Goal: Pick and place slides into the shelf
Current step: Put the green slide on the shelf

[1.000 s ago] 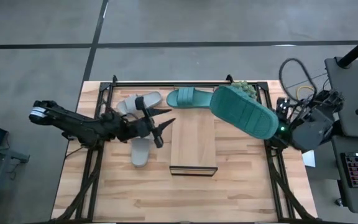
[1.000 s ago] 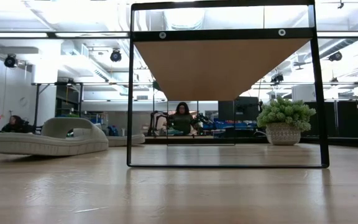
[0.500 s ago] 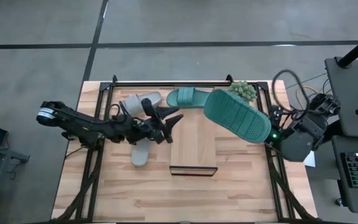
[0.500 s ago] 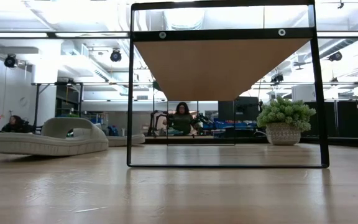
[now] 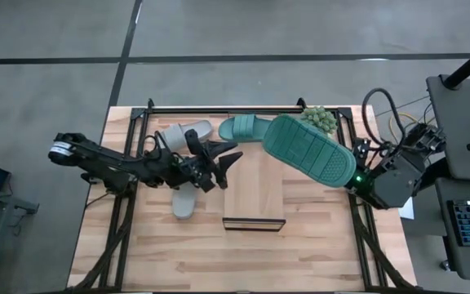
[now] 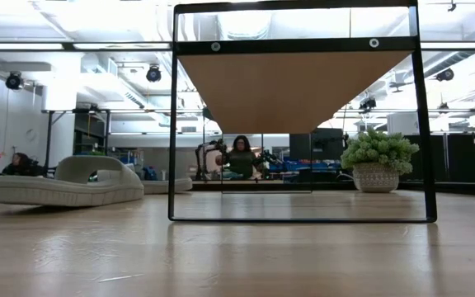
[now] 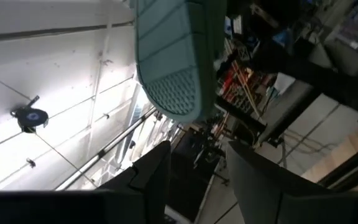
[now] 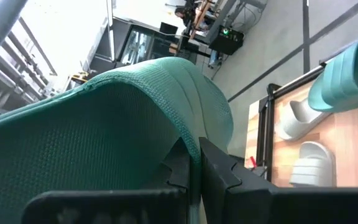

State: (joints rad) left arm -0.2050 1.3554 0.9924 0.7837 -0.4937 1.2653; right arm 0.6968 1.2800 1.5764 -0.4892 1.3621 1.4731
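Two teal slides (image 5: 308, 149), perhaps two grey (image 5: 184, 135)

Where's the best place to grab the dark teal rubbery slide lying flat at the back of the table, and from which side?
Take the dark teal rubbery slide by its wide strap, coming straight down from above. It appears to lie sole-down, so the strap arches over the footbed, leaving a gap for one claw finger underneath. The flat sole offers little to pinch.

Table (image 5: 317, 245): shelf (image 5: 253, 192), three slides (image 5: 184, 200)
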